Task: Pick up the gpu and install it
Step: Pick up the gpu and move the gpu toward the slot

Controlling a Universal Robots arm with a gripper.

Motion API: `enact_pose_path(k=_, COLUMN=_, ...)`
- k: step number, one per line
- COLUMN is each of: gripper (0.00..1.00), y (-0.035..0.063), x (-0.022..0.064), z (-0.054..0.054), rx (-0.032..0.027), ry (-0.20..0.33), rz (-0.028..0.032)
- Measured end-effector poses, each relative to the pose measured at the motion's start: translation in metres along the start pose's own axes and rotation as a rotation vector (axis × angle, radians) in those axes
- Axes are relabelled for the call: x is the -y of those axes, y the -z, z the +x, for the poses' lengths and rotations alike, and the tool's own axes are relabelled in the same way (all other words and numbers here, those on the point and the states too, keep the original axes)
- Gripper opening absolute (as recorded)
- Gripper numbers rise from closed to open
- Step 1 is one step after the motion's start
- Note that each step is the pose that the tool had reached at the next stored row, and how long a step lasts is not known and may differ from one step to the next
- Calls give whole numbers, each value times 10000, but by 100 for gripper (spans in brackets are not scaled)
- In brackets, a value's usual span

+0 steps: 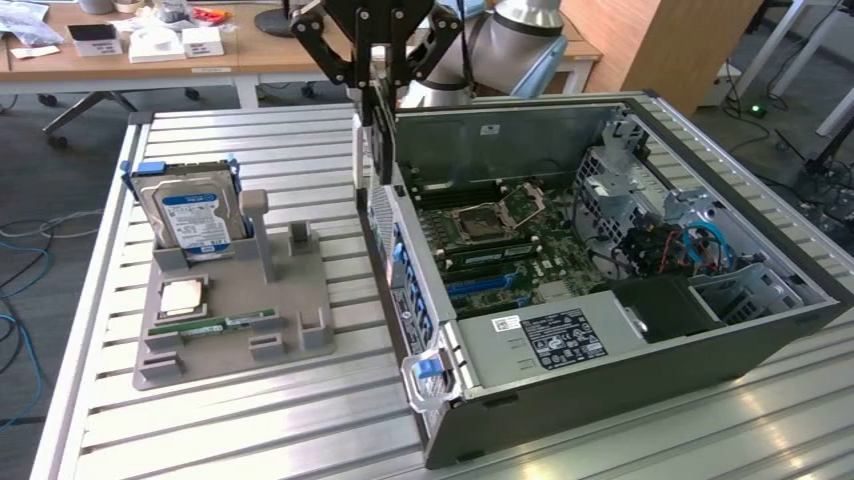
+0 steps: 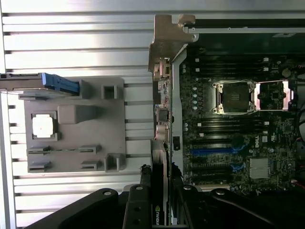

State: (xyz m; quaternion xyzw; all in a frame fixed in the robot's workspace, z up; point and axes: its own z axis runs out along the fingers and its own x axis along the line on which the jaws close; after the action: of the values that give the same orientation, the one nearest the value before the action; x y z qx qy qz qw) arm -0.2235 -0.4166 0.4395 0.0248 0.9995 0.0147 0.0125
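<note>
Wooden desks cross the top of the exterior view, and below them a ribbed metal table carries the work. At the upper centre of that frame the gripper hangs above the table. Its black fingers are pressed onto the two faces of the gpu, so the card is pinched and clear of every surface. The gpu shows edge-on as a narrow dark strip hanging straight down from the gripper. Its lower end is just above the top edge of the rear wall of the open computer case. In the wrist view the card's pale end bracket is at the end far from the gripper, and the card's length runs along that rear wall rather than across it.

The motherboard lies inside the case, toward the lower right of the exterior frame from the gripper. Its blue expansion slots run away from the rear wall, roughly at right angles to the card as held. Judged from that, the card is neither over a slot nor lined up with one. Well apart, at the left of the exterior frame, a grey holder has a hard drive standing upright in it, with a square chip lying flat and a RAM stick standing on its long edge.
</note>
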Motion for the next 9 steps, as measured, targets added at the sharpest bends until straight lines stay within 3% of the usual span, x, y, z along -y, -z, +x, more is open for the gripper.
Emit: enact_pose_path(k=9, gripper=27, y=-5, x=-10, z=-191, rx=0, ry=2, rz=-2)
